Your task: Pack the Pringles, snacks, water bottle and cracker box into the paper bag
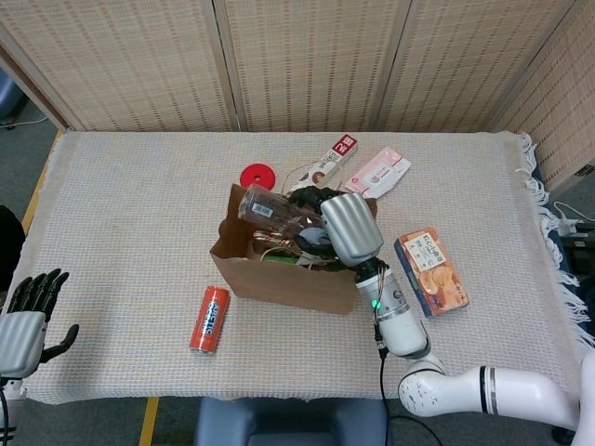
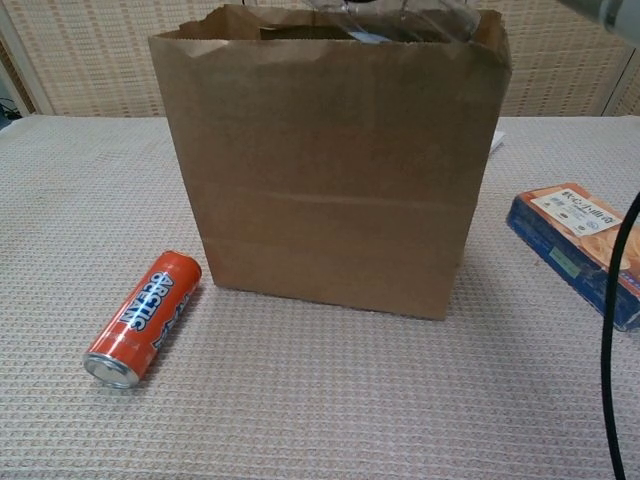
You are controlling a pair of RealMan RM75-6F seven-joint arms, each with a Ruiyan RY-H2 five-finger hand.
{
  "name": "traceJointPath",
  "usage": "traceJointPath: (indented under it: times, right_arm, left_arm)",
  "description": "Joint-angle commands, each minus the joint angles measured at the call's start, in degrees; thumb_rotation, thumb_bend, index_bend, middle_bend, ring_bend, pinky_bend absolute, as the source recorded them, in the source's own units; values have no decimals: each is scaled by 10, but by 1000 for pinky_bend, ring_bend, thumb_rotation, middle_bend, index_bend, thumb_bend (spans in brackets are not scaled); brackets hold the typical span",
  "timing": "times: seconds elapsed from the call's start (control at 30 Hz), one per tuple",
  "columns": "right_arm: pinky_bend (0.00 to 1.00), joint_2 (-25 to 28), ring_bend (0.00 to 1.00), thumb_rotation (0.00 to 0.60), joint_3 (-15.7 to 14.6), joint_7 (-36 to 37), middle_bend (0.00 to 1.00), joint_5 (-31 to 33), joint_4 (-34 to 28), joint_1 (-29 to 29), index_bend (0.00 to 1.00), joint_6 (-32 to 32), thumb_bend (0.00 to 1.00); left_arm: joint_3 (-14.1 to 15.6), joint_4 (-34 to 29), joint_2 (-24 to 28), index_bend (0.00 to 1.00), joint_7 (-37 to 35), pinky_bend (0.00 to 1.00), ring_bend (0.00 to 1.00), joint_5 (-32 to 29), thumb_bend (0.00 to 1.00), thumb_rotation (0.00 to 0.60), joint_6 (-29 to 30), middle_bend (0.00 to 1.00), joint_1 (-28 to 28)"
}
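Bottle [image 1: 265,212] lying sideways over mouth of paper bag [image 1: 279,279], gripped by right hand [image 1: 346,226] near cap end. Clear plastic, likely smooth, slippery, dentable; weight unclear, fill level not readable. Best held round mid-body. Left hand [image 1: 25,321] idle at table edge, fingers apart, empty. Drink can [image 1: 208,319], cracker box [image 1: 430,271] outside bag.

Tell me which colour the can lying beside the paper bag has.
The can is orange-red with blue and white lettering; the chest view shows it best.
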Motion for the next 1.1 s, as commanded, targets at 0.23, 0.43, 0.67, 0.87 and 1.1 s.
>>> traceJointPath:
  times: [0.23, 0.43, 0.67, 0.87, 1.1]
  right_arm:
    - [151, 35, 114, 600, -4, -26, 170, 59, -61, 7, 0, 9, 133]
    - [146, 83, 110, 600, -16, -10, 165, 41, -100, -23, 0, 31, 130]
    - [142, 171, 110, 600, -58, 55, 165, -1, -148, -97, 0, 46, 129]
    - [142, 254, 110, 600, -140, 128, 164, -95, -135, -182, 0, 50, 132]
    - [142, 284, 110, 600, -205, 209, 164, -117, -42, -240, 0, 33, 667]
  left_arm:
    - [0, 0, 0, 0, -1, 0, 0, 0, 347, 600, 0, 0, 0]
    - [0, 0, 0, 0, 1, 0, 0, 0, 347, 600, 0, 0, 0]
    - [0, -2, -1, 0, 7, 0, 0, -2, 347, 600, 2, 0, 1]
    - [-1, -3, -2, 0, 10, 0, 0, -3, 347, 600, 2, 0, 1]
    - [-1, -4, -3, 0, 14, 0, 0, -3, 348, 600, 4, 0, 2]
